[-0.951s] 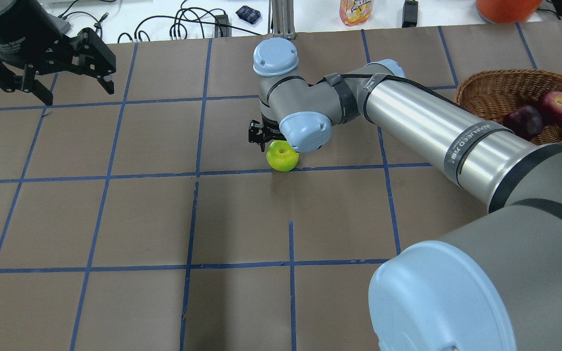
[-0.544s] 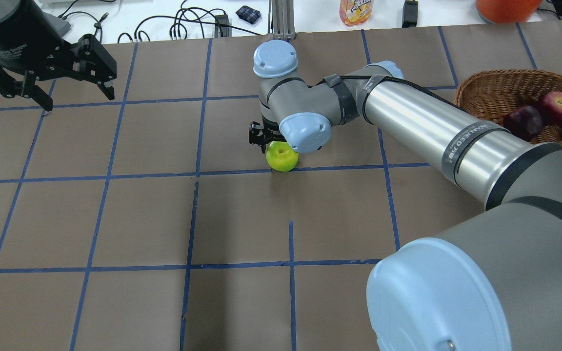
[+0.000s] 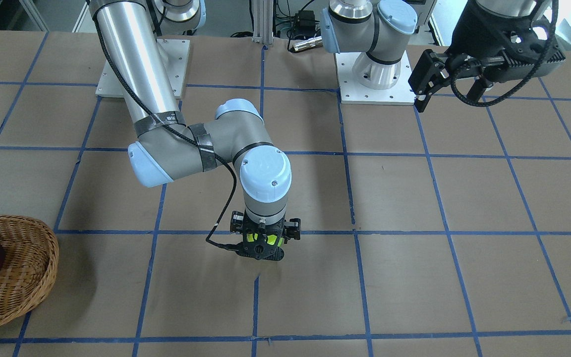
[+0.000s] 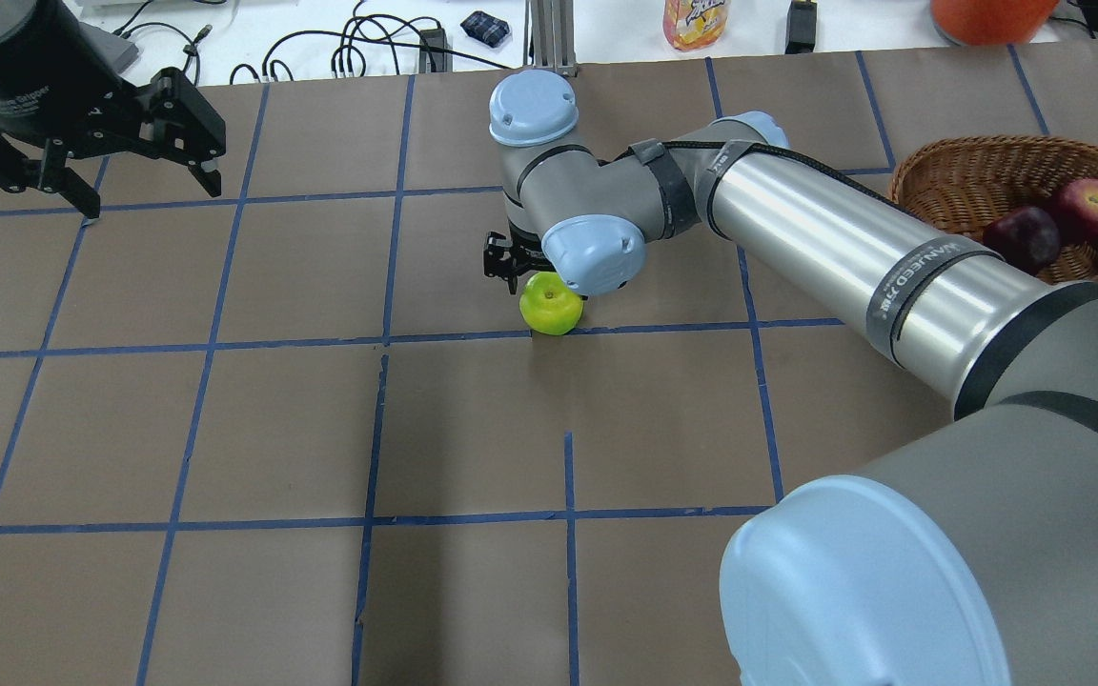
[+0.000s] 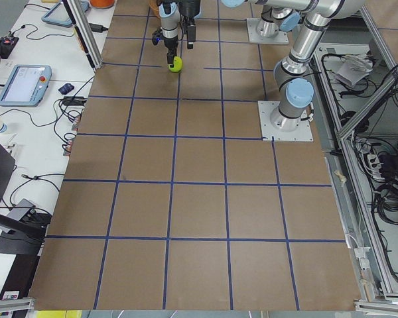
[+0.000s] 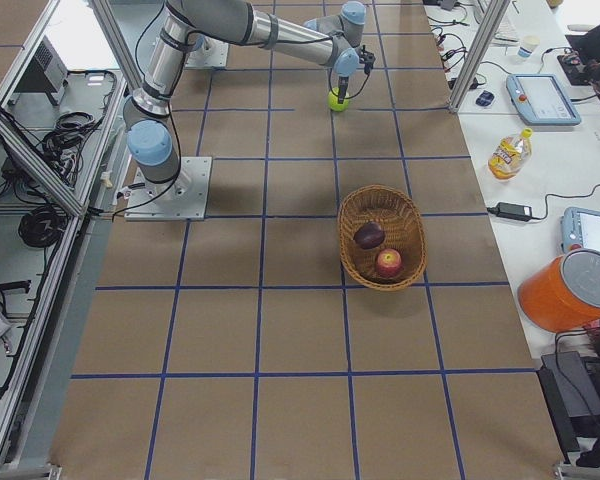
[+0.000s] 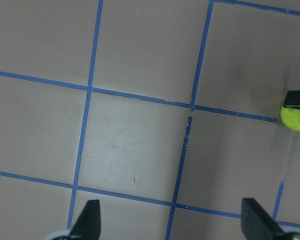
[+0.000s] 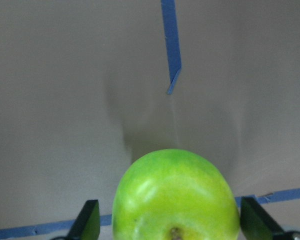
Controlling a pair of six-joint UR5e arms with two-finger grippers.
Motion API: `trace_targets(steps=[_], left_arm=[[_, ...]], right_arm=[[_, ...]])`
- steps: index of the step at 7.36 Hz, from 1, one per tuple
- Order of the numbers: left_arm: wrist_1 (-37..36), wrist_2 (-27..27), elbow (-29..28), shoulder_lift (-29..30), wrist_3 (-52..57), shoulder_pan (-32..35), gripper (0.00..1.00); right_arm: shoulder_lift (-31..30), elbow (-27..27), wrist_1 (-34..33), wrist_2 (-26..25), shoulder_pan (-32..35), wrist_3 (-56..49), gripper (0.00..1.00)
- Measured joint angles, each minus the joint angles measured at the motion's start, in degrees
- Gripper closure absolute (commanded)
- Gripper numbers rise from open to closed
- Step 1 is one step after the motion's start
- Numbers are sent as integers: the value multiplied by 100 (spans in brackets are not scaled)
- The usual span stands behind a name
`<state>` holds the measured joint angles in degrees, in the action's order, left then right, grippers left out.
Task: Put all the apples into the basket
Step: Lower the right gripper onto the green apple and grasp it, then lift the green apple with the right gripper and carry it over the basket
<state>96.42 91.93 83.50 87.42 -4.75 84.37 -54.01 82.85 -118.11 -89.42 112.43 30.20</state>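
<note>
The lime green apple (image 4: 550,305) sits on the brown table near the middle, and fills the lower part of the right wrist view (image 8: 175,195). My right gripper (image 8: 172,225) is open and straddles it, one fingertip (image 8: 90,222) on each side. From the front, the apple (image 3: 260,241) shows through the gripper (image 3: 264,243). The wicker basket (image 4: 930,162) at the far right holds the red apple (image 4: 1089,205) and the maroon apple (image 4: 1021,238). My left gripper (image 4: 153,195) hangs open and empty over the far left; its wrist view shows the green apple (image 7: 296,119) at the right edge.
The right arm's long silver forearm (image 4: 825,238) stretches from the apple past the basket's near side. A juice bottle (image 4: 695,21), cables and an orange container (image 4: 987,14) lie on the white bench beyond the table's far edge. The arm base plates (image 3: 377,89) are on the robot's side.
The right wrist has shifted a few pixels up in the overhead view; the green apple stays in place. The left gripper has drifted slightly to the left.
</note>
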Motion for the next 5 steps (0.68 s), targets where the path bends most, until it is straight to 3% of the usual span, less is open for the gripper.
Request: trace_targets(steps=[2,3,4,5], left_arm=[[0,0,-13,0,0,0,0],[0,0,-26,5,-2,0,0],[0,0,-38,8,-6,0,0],[0,0,-49,16,-8,0,0]], right_arm=[[14,30,2,-20,6,16,0],[57,43,-21,-10,7,24,17],[115,43,-56,-3,7,20,76],[145,34,-85,-1,8,-11,100]])
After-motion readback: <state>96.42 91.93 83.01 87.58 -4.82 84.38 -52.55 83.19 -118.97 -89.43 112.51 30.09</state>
